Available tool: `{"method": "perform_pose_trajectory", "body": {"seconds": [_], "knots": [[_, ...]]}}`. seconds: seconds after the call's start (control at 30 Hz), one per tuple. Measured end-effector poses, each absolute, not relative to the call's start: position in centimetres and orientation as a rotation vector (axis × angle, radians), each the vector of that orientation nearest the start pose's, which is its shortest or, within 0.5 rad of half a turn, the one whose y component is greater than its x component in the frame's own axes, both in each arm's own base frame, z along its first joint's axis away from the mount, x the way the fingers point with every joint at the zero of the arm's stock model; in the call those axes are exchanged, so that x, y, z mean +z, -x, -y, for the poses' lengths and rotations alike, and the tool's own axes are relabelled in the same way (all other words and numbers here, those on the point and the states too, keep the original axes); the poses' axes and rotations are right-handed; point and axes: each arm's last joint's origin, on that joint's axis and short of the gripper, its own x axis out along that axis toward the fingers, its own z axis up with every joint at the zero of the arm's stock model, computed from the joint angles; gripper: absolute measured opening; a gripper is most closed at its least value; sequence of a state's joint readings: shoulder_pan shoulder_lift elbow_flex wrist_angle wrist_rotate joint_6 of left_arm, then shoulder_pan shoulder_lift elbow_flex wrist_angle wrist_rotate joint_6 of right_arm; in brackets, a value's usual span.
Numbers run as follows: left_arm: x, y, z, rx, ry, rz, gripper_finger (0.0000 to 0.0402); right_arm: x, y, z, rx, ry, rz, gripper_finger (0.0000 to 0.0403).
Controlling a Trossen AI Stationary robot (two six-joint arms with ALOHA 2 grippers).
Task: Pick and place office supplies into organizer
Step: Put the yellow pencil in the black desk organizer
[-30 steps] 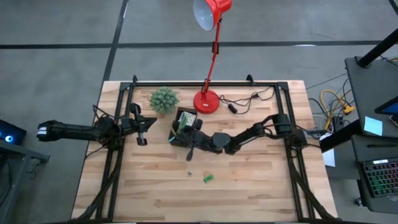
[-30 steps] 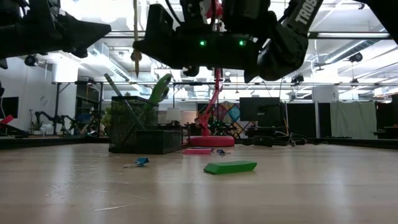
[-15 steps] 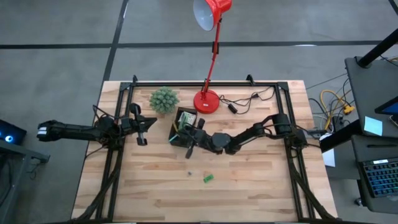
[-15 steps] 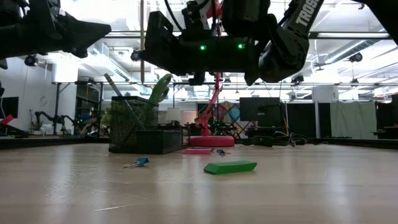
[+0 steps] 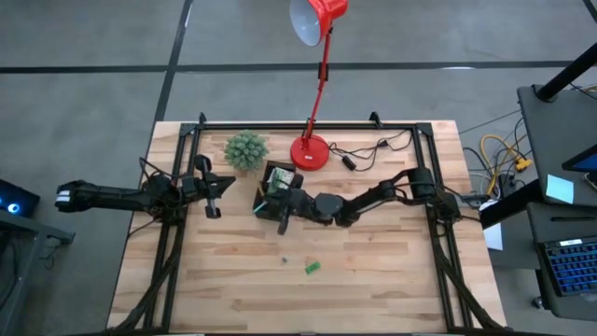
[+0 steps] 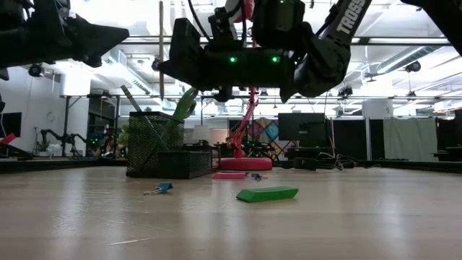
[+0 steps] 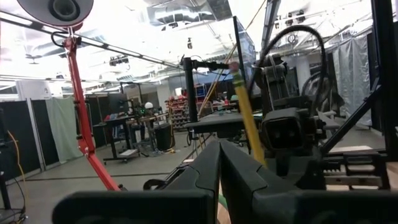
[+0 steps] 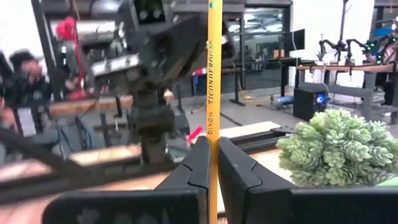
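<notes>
From above, the right tool (image 5: 284, 211) just blurs into the organizer (image 5: 273, 190). Its wrist view shows it clamped on the upright yellow pencil (image 8: 214, 93); the left tool (image 5: 213, 196) waits closed, well apart.

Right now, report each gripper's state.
Left gripper: shut, holding nothing, parked at the table's left side.
Right gripper: shut on the yellow pencil, held upright near the organizer.
</notes>
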State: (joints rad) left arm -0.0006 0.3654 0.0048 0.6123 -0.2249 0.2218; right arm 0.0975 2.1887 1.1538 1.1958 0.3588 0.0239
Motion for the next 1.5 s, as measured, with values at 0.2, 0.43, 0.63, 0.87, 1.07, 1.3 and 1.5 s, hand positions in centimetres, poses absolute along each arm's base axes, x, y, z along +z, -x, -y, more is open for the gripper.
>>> {"method": "perform_pose_trajectory", "body": {"seconds": [0.2, 0.43, 0.63, 0.87, 1.07, 1.3, 1.5], "knots": [[19.2, -11.7, -0.6, 0.250, -0.192, 0.226, 0.0000, 14.7, -44.4, -3.6, -0.172, 0.015, 0.084, 0.0009], [19.2, -11.7, -0.6, 0.250, -0.192, 0.226, 0.0000, 14.9, -44.4, -3.4, -0.217, 0.030, 0.094, 0.0009], [19.2, -11.7, -0.6, 0.250, -0.192, 0.226, 0.0000, 14.6, -44.7, -3.5, -0.214, 0.065, 0.029, 0.0009], [19.2, -11.7, -0.6, 0.250, -0.192, 0.226, 0.0000, 15.1, -45.2, -3.5, -0.218, 0.081, 0.022, 0.0009], [19.1, -11.7, -0.6, 0.250, -0.192, 0.225, 0.0000, 14.9, -45.3, -3.3, -0.223, 0.086, -0.003, 0.0009], [19.2, -11.7, -0.6, 0.250, -0.192, 0.226, 0.0000, 14.8, -45.3, -2.9, -0.230, 0.090, -0.013, 0.0009], [19.1, -11.7, -0.6, 0.250, -0.192, 0.225, 0.0000, 14.6, -45.3, -2.9, -0.230, 0.094, -0.030, 0.0018]]}}
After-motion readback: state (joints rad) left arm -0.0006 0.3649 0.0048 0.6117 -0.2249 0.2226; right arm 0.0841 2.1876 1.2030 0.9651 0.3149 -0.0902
